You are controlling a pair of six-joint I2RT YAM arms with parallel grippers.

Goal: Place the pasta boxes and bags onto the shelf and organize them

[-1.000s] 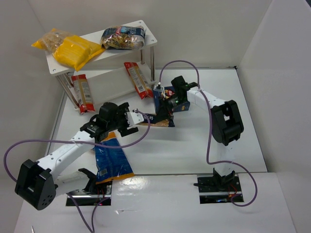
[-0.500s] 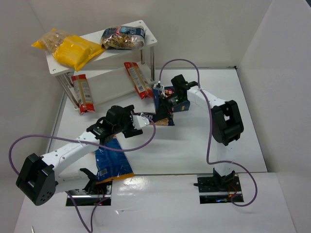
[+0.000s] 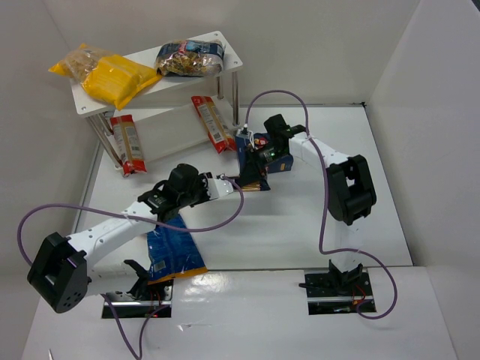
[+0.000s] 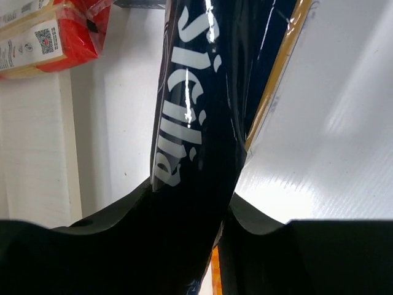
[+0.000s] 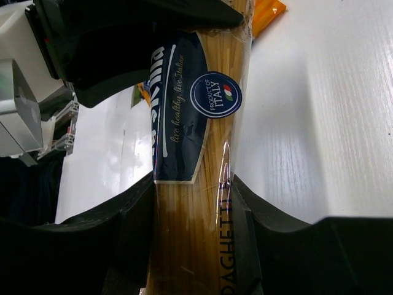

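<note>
**Two-arm hold on the spaghetti pack (image 3: 251, 180).** Over the last second the left arm (image 3: 112, 225) has shifted slightly toward the middle of the surface (image 3: 300, 225). The left fingers (image 4: 92, 246) now straddle the pack's dark-blue label end and press against both its sides in the left wrist view. The right arm (image 3: 349, 184) has not shifted. The right fingers (image 5: 126, 243) pinch the golden strand section of the same pack.

The pack therefore spans the gap between the two arms, just in front of the shelf (image 3: 229, 46) and close by the pasta box (image 3: 255, 142). It is raised off the surface; whether it overlaps the box cannot be told.

Meaning for the task: a long, stiff item is now held at two places, so it can probably be carried level instead of tilting. The likely next step is the right fingers letting go of the pack.

- **Already shelved:** yellow bags (image 3: 112, 79) and a dark bag of pasta (image 3: 189, 58) on the upper tier, and two red-and-white packs (image 3: 127, 142) on the lower.
- **Not yet shelved:** the wide blue bag, the pasta box and the spaghetti pack itself
</note>
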